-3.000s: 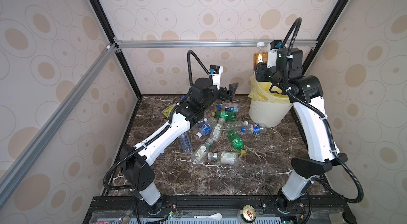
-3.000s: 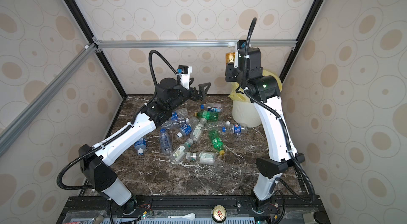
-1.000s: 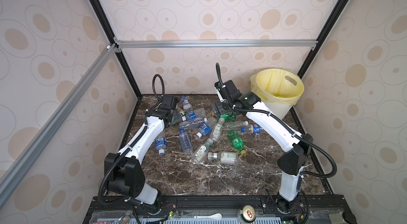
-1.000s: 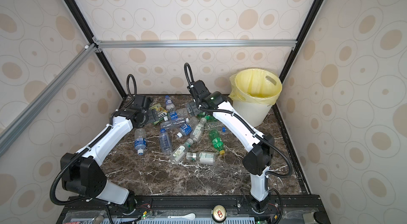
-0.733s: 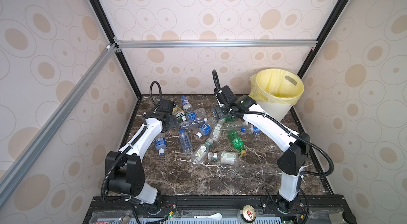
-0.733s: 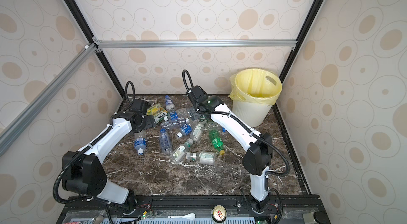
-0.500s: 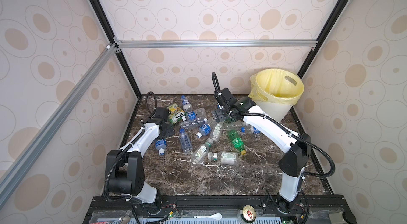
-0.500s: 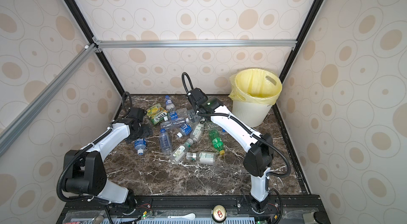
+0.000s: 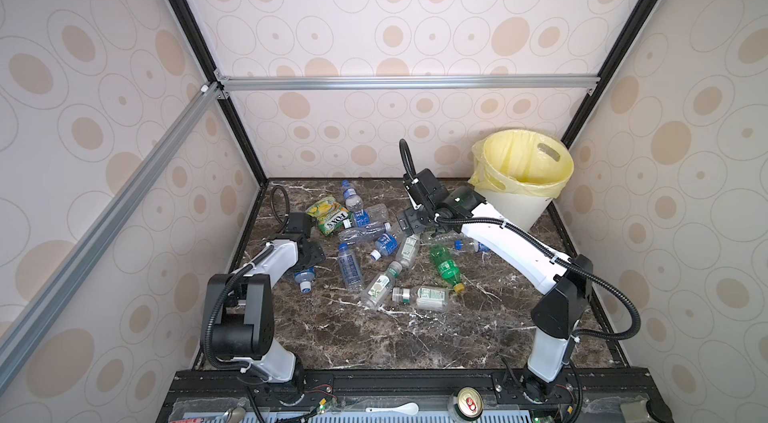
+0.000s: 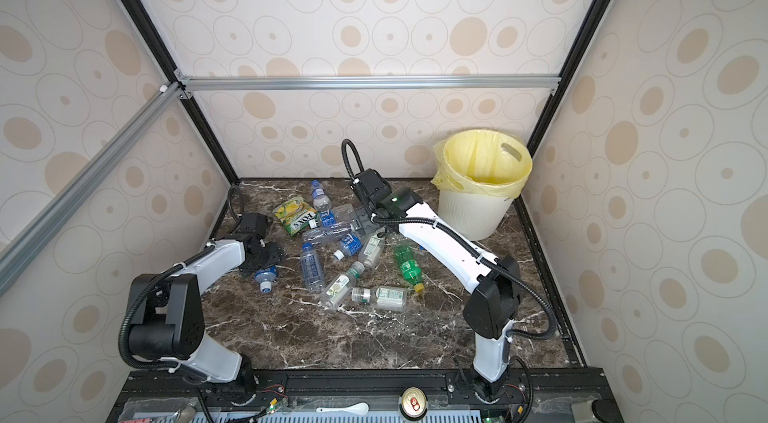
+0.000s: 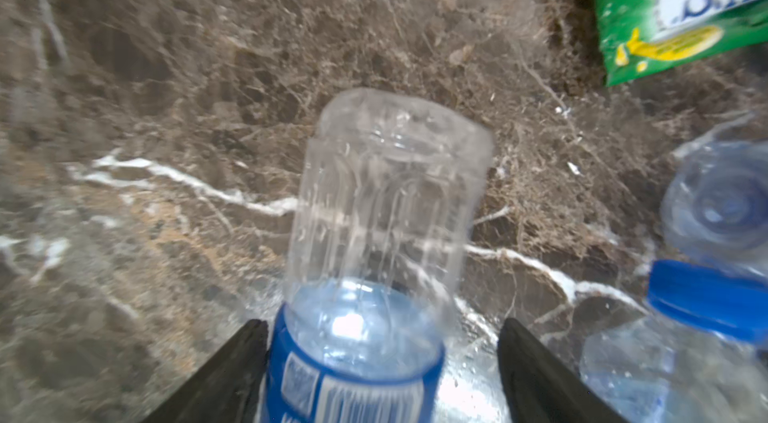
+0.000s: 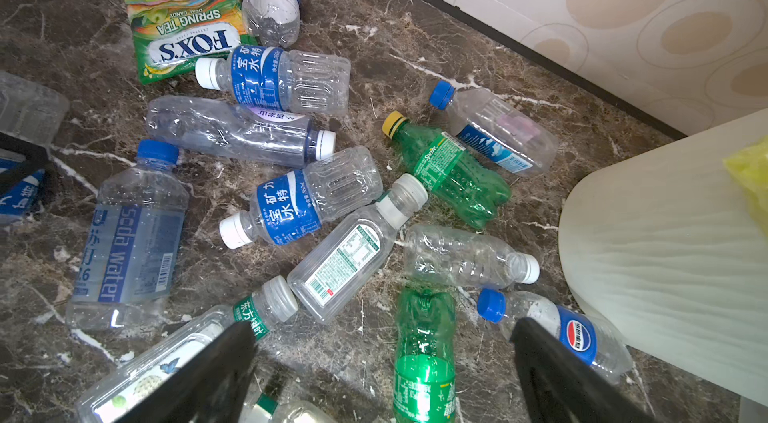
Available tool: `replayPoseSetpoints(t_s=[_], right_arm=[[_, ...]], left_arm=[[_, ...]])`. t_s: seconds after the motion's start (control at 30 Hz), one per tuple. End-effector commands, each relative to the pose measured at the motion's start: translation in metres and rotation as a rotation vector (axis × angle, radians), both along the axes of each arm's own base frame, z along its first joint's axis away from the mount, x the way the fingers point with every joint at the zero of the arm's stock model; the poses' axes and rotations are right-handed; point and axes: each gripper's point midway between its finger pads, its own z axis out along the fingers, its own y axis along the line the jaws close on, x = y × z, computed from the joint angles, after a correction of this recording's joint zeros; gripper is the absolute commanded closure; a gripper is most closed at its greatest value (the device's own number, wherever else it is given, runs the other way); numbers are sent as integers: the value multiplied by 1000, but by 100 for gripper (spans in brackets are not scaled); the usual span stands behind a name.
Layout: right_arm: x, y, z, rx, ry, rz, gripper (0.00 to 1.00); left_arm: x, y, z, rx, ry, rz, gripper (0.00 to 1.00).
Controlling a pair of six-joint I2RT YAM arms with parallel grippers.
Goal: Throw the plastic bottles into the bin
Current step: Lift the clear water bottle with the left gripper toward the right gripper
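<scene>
In both top views the plastic bottles (image 9: 349,271) lie scattered from the far edge of the worktop (image 9: 374,338) to its middle. The bin (image 10: 473,213) stands in the far right corner, and the left gripper (image 9: 309,265) is low by the left edge. The left wrist view shows its jaws open astride a blue-labelled bottle (image 11: 382,200), touching one side only: an uneven close could squirt it aside. In the right wrist view the right gripper (image 12: 382,329) hangs wide open, empty, above a green bottle (image 12: 424,342); a careless descent might scatter its neighbours.

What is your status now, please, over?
Left gripper open, astride blue-label bottle. Right gripper open above bottle pile. Bin upright, back right. Snack packet among bottles.
</scene>
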Motion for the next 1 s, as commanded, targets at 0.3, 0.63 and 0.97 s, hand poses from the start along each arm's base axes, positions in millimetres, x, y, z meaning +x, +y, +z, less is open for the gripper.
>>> replayPoseSetpoints(t_s=[0.3, 0.63, 0.97], right_arm=[[0, 8, 4, 24, 32, -13, 0], [8, 9, 15, 74, 54, -45, 0], [22, 4, 40, 177, 81, -90, 0]], left_arm=[[14, -22, -10, -129, -38, -86, 38], [39, -45, 41, -254, -221, -130, 44], [82, -93, 134, -396, -539, -214, 44]])
